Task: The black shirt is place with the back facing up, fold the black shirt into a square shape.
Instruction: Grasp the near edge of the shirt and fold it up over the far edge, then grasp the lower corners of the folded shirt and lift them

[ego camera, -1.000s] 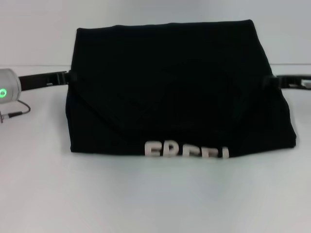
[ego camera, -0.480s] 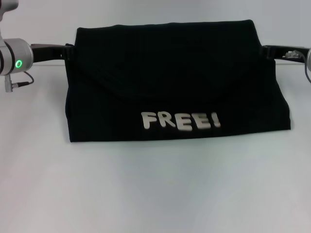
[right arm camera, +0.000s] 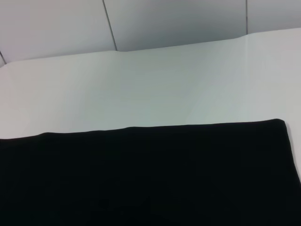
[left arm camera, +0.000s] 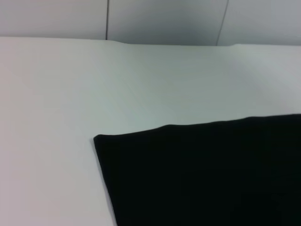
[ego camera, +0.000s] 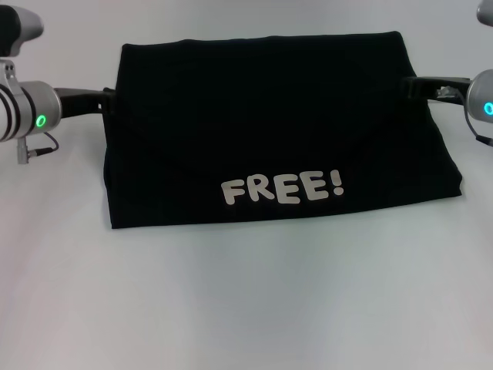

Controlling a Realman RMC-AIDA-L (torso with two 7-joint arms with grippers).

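**Black shirt between two grippers**

The black shirt [ego camera: 269, 131] fills the middle of the head view. It is folded into a wide shape and sits on the white table [ego camera: 246, 308]. Its bottom edge rests on the table at about 6 o'clock. White letters [ego camera: 282, 187] that say "FREE!" show on the front, near the bottom edge.

The left gripper [ego camera: 108, 100] is at 9 o'clock, touching the shirt's left side. Its tips go into the cloth there, so I cannot tell how far open it is, or if it is pinching the shirt. A green light glows on the silver arm behind it.

The right gripper [ego camera: 412, 86] is at 3 o'clock, touching the shirt's right side. Its tips are hidden by the cloth too, so I cannot tell how wide it is. A blue-green light glows on its arm.

Each wrist view shows one corner of the black cloth lying flat on the white table, with a grey wall [right arm camera: 164, 23] behind.
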